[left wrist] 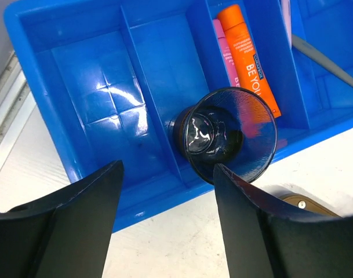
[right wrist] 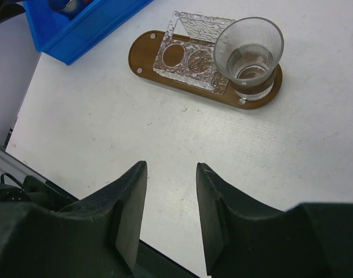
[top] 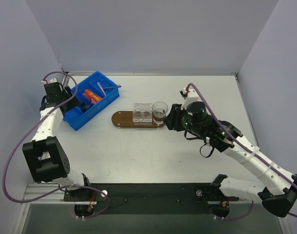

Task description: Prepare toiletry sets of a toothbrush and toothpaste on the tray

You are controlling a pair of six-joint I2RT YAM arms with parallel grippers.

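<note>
1. The right claw (right wrist: 170, 200) is hovering over the bare white table (right wrist: 164, 133), on the near side of the tray's right end. Its two black fingers (right wrist: 127, 208) are standing partly open, with nothing between them.
2. The flat dark-brown oval wooden tray (top: 122, 118) is lying near the middle of the table, with its long side running left to right. It is carrying a clear, crinkled block-shaped holder with two round holes (right wrist: 190, 52) on its middle. A clear drinking glass (right wrist: 250, 55) is standing upright on its right end, just beside the holder.
3. The blue plastic bin with dividers (top: 79, 118) is sitting toward the table's far-left corner, near the tray's left end.
4. The left claw (left wrist: 167, 217) is hanging above the bin's left side. Its fingers (left wrist: 77, 220) are spread wide and gripping nothing.
5. A dark tinted see-through cup (left wrist: 228, 134) is resting inside the bin, against a divider, with its mouth facing the wrist camera.
6. The bright orange toothpaste tube (left wrist: 248, 58) is lying in a narrow bin compartment beyond the cup, touching a pink tube (left wrist: 221, 46) on its left.
7. A thin lavender stick (top: 101, 91) is leaning in the bin's far end.
</note>
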